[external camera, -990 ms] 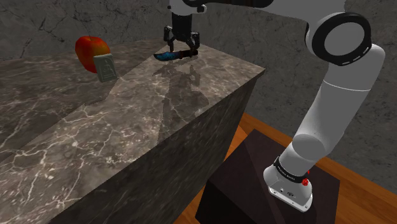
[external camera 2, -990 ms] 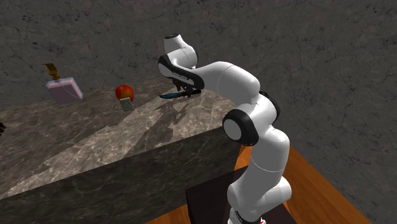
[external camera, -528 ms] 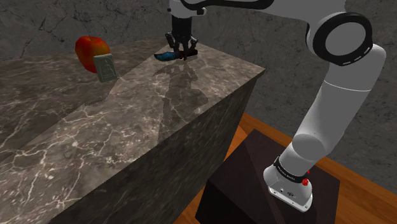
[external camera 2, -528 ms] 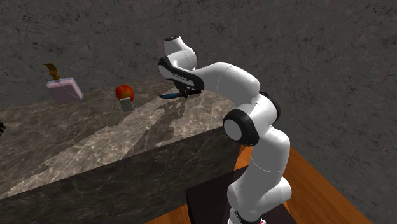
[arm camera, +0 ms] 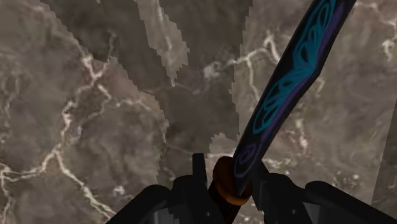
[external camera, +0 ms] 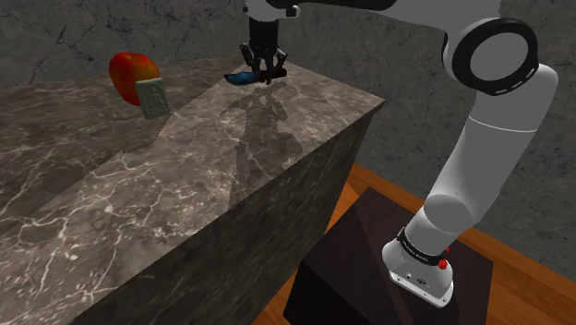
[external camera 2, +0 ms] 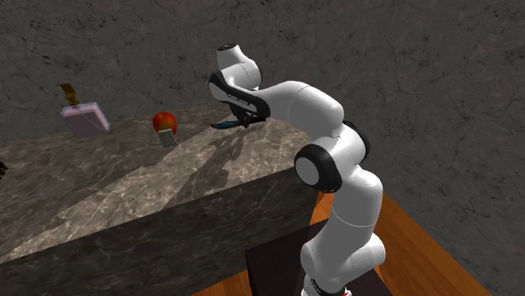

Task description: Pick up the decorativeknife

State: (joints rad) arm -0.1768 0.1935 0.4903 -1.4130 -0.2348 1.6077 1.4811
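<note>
At the far end of the marble counter (external camera: 231, 175), close to its edge by the stone wall, the black tool (external camera: 265, 74) points down and pinches the knife (external camera: 240, 79). In the wrist view its fingers (arm camera: 196, 181) clasp the knife (arm camera: 289, 89) at a brown ring on the handle, and the dark blade with its teal pattern runs out over the marble. Whether the blade touches the counter I cannot tell. Well apart from it, toward the shoulder view's left, a red apple (external camera: 127, 70) stands with a small grey card (external camera: 153, 96) propped just beside it. Further along, against the wall, sits a pale lilac box (external camera 2: 85, 119) with a gold top, closed. Nothing lies between the knife and these things. The dark stand (external camera: 360, 268) sits on a wooden floor (external camera: 526, 295).
</note>
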